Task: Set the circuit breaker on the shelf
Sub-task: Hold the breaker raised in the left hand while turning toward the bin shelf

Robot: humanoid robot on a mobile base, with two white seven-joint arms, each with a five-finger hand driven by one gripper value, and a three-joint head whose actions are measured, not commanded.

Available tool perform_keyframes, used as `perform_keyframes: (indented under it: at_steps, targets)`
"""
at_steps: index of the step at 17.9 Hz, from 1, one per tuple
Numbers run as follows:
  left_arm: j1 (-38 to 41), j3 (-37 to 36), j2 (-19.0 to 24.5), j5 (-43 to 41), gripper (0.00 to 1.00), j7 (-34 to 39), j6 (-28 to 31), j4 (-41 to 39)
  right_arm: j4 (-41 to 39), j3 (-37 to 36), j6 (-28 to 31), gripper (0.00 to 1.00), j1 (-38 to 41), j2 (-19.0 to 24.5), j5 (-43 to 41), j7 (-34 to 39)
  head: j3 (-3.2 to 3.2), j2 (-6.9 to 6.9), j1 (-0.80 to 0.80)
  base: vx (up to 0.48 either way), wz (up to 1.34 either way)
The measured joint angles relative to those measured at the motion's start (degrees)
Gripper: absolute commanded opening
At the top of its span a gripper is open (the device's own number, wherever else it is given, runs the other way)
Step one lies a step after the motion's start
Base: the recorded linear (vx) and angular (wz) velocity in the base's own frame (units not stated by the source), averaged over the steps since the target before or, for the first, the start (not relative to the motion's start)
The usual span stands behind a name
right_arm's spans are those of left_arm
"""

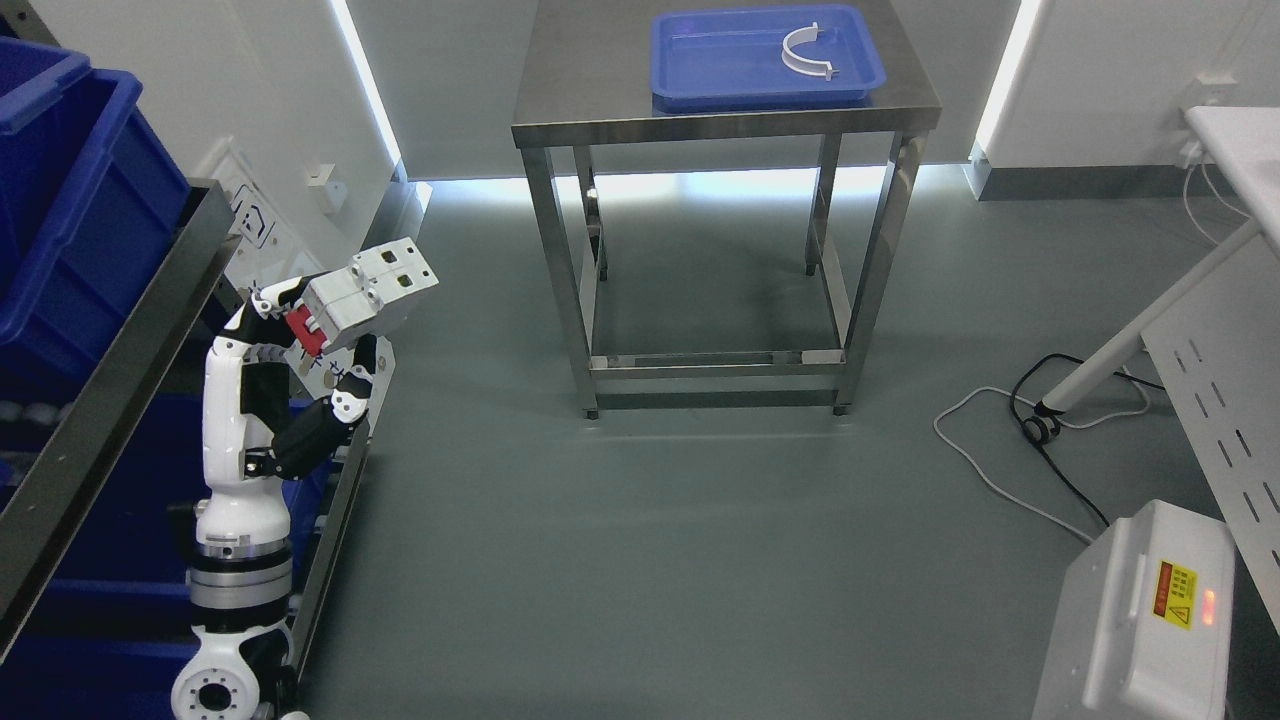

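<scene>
My left hand (300, 340) was clamped on the circuit breaker (365, 295), a blocky white plastic unit with a red part, held tilted beside the metal shelf (110, 390) carrying blue plastic bins (70, 200).

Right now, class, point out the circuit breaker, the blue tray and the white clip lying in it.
circuit breaker (362, 295), head view, on its grey side face
blue tray (700, 60), head view, on its bare floor
white clip (800, 55), head view, on its curved band
</scene>
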Motion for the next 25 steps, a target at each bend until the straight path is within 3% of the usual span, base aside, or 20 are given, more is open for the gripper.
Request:
perform_keyframes:
  at_steps: [12, 20, 25]
  targets:
    - [-7.09, -0.01, 1.12, 0.01, 0.14, -0.11, 4.29, -0.15, 0.00, 0.00, 0.00, 1.00, 0.04, 0.00, 0.00, 0.23, 0.00, 0.00, 0.00, -0.323, 0.26]
    - [-10.91, 0.84, 2.98, 0.01, 0.13, -0.13, 6.23, -0.20, 0.00, 0.00, 0.05, 1.00, -0.02, 0.00, 0.00, 0.23, 0.00, 0.00, 0.00, -0.197, 0.91]
    - [-15.58, 1.12, 5.13, -1.13, 0.14, -0.69, 16.54, -0.14, 0.00, 0.00, 0.02, 1.00, -0.02, 0.00, 0.00, 0.23, 0.00, 0.00, 0.00, -0.028, 1.05]
